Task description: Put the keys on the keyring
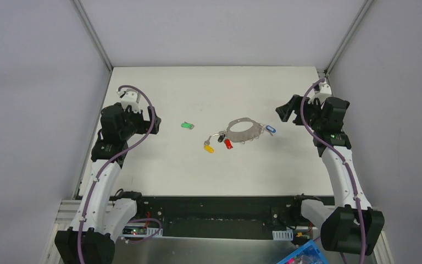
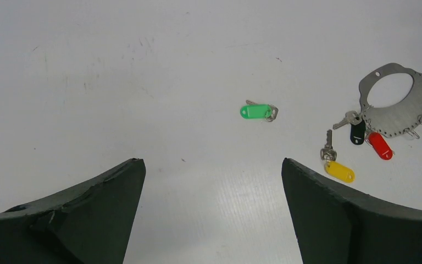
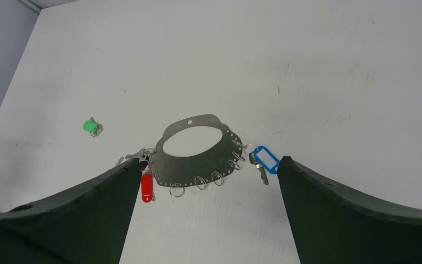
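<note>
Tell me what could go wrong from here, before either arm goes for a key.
The green key lies flat and alone on the table; a pinch may skid it away rather than lift it.
The yellow key, red key and black key crowd beside the keyring plate; grabbing one may drag the others.
Nothing holds the plate down, and its split rings are tiny; pressing a key against one may push the plate aside.
</note>
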Tool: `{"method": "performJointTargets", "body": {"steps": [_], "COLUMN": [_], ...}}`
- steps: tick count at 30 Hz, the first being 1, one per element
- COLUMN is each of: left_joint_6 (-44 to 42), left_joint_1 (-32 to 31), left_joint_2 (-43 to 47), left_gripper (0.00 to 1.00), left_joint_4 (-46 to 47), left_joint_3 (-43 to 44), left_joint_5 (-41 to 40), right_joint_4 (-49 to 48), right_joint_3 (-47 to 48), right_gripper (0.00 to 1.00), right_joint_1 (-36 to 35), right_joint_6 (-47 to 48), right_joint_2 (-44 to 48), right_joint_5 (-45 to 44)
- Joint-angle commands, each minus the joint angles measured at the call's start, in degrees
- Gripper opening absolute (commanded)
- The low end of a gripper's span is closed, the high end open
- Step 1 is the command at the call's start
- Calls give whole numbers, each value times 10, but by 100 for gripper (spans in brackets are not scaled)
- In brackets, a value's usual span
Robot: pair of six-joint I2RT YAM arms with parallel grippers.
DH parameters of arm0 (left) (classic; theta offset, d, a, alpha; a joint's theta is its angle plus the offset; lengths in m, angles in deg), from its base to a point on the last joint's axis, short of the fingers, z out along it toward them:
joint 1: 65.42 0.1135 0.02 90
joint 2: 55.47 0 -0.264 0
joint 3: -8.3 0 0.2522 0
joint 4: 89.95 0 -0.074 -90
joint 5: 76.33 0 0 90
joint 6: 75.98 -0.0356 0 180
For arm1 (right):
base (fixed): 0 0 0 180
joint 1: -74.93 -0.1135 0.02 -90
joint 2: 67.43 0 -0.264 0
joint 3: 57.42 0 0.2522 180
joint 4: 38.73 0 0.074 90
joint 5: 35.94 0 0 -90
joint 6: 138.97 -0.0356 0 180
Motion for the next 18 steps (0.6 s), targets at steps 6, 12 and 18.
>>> {"method": "performJointTargets", "body": {"steps": [6,12,18], "left_joint_6": [-5,-12,-31], "left_joint_1": [3,3,3], "left_joint_2": [6,2,-20], "left_gripper": [99,99,100], "left_joint_4": [5,-24,-50], "left_joint_3": [19,44,58], "left_joint_5": [-3,-42,43], "right_joint_4": [-12,1,50], "right_joint_3": [2,3,30], "right_gripper": [98,98,98], "right_joint_1": [6,6,-74], "right_joint_6": [15,42,89], "right_joint_2": [17,15,-34], "right_joint_5": [18,51,-66]}}
